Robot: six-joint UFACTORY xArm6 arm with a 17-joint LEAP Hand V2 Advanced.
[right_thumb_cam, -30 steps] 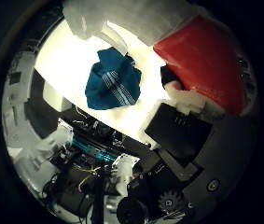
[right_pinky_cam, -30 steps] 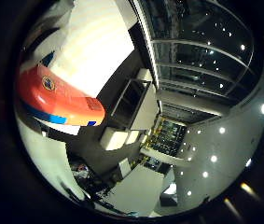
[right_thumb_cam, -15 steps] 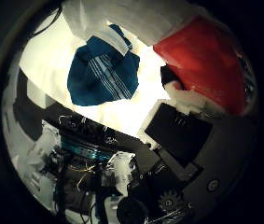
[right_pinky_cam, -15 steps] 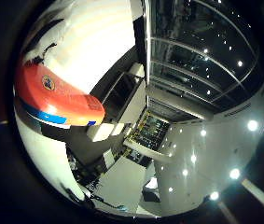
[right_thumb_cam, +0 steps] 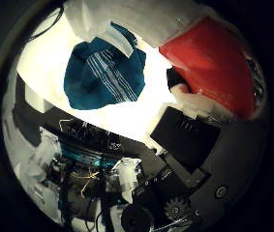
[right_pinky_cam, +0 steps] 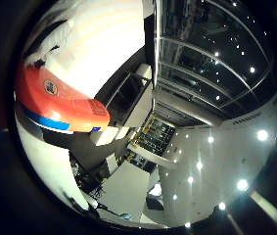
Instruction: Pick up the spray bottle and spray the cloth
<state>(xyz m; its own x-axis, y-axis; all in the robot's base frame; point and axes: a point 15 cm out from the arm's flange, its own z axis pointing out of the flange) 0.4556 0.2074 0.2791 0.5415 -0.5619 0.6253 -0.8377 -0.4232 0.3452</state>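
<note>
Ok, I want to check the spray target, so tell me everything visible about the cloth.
The cloth is dark blue with thin white stripes, soft woven fabric as it looks. It lies crumpled in a loose bunch on the bright white table. A pale part of the robot hand crosses in front of its edge; whether they touch cannot be told.

No legible text or labels
</note>
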